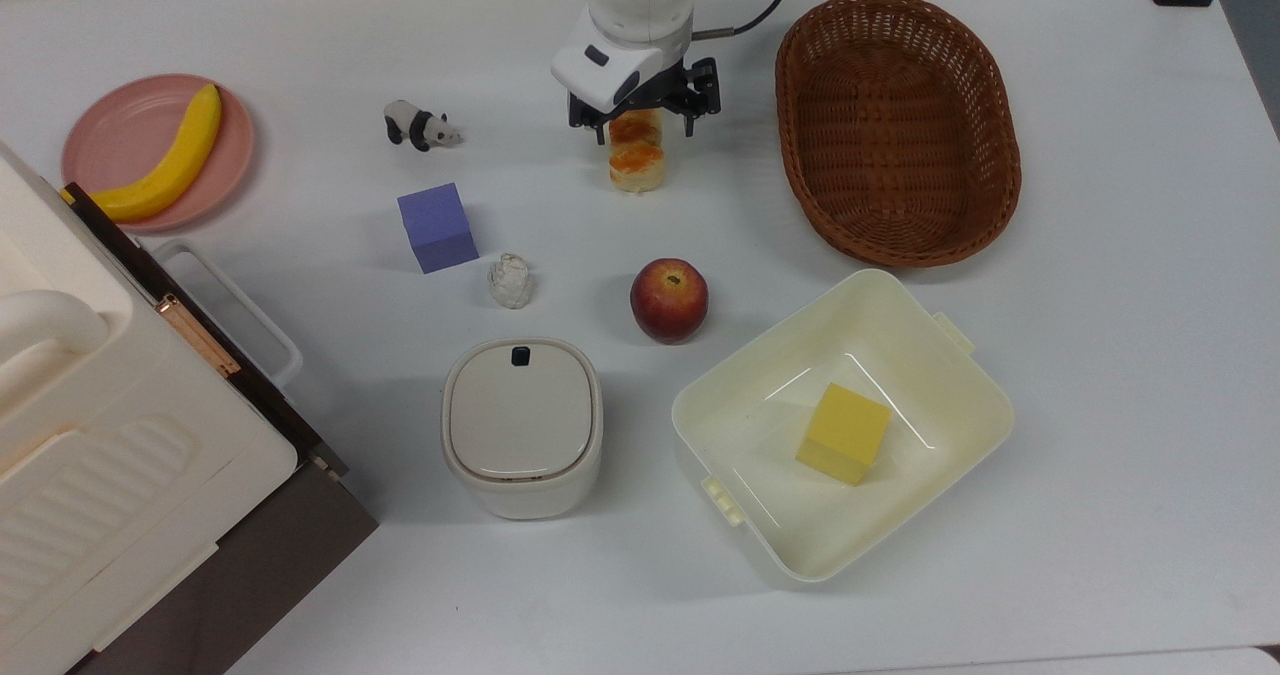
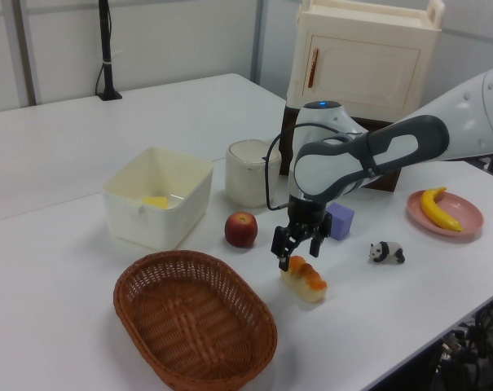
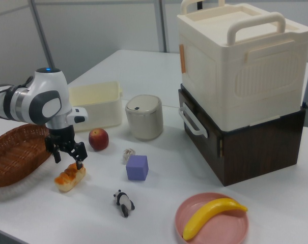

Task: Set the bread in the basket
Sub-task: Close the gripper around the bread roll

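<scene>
**Gripper poised over the bread, nothing lifted yet**

The gripper (image 1: 645, 127) hangs spread wide over the far end of the bread (image 1: 637, 158), a finger on either side, not clamped. The loaf lies on the table (image 1: 1100, 355), near the basket (image 1: 897, 127) but apart from it. Basket's empty, so by my reading the grasp, the lift and the drop are all to come
</scene>
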Available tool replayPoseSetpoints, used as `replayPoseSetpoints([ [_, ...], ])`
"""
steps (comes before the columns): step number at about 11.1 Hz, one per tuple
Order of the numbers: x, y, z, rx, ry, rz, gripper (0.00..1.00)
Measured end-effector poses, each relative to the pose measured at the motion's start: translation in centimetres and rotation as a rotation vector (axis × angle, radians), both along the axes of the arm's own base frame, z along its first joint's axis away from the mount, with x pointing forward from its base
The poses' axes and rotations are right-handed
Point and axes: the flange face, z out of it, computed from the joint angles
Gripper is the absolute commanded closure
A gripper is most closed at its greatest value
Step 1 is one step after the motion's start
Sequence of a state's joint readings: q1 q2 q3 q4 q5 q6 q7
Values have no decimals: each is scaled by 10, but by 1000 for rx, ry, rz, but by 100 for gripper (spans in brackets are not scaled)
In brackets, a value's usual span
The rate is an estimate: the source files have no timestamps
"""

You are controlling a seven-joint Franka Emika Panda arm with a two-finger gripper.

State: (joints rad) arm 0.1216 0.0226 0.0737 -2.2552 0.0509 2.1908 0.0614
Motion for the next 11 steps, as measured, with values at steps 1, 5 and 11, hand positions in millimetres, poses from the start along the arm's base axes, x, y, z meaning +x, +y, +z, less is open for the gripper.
replayPoseSetpoints([
  [1, 0, 0, -6, -1, 12, 0, 0],
  [5, 0, 0, -30, -7, 57, 0, 60],
  [11, 8, 2, -33, -5, 59, 0, 99],
])
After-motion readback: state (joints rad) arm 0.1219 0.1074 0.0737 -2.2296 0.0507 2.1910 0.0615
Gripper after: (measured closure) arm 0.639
